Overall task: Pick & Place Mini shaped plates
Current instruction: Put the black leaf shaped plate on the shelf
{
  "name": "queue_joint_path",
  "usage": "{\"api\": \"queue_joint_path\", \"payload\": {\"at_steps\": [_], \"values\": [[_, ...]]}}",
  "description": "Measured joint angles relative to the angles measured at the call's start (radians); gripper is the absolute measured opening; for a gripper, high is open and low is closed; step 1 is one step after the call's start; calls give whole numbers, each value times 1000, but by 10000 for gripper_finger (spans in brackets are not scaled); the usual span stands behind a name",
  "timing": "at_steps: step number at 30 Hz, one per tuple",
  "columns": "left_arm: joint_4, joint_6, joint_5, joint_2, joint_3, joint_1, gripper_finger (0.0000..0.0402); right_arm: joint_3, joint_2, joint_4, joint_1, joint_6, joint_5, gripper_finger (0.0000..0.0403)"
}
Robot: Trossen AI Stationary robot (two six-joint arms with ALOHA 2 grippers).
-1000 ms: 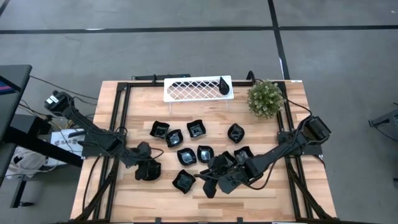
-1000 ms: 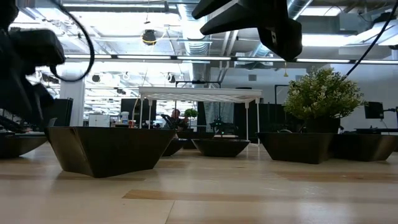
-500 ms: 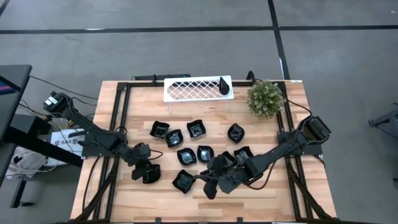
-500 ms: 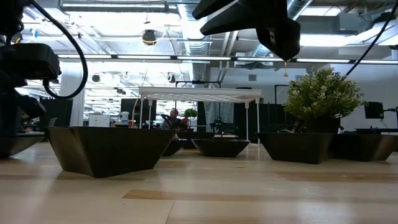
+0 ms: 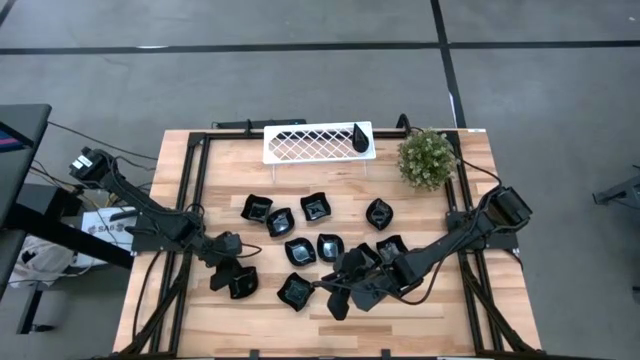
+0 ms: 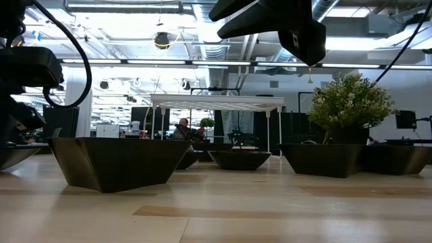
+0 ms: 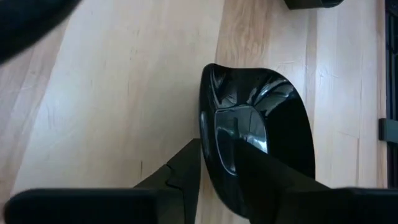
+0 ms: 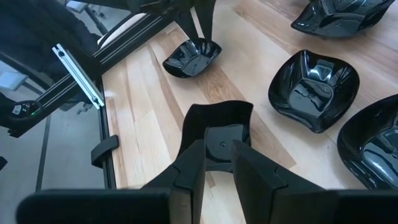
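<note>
Left gripper straddles the rim of a squarish black plate at the table's near-left; jaws narrowing, grip not seated. Best to close fully on the rim before lifting, keep it level. Right gripper hovers empty above another plate, near-centre. Loose plates cluster mid-table. Far edge: white lattice tray holds one teardrop plate.

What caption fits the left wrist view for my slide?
Left gripper straddling the rim of a glossy black mini plate on the wooden table.
</note>
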Motion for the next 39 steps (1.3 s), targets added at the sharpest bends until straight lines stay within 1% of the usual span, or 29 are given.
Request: {"api": "queue_joint_path", "payload": {"at_steps": [4, 9, 22, 27, 31, 35, 39], "values": [[0, 0, 0, 0, 0, 0, 61, 0, 0, 0, 0, 0, 0, 74], [0, 0, 0, 0, 0, 0, 8, 0, 0, 0, 0, 1, 0, 74], [19, 3, 1, -5, 0, 0, 3, 0, 0, 1, 0, 2, 0, 74], [30, 3, 2, -66, 26, 0, 3, 0, 0, 4, 0, 4, 0, 74], [36, 3, -35, -149, 69, 5, 3, 0, 0, 6, 0, 4, 0, 74], [37, -29, -77, -233, 105, 61, 3, 0, 0, 6, 0, 4, 0, 74], [15, -42, -83, -273, 136, 165, 2, 0, 0, 11, -4, 3, 0, 74]]}}
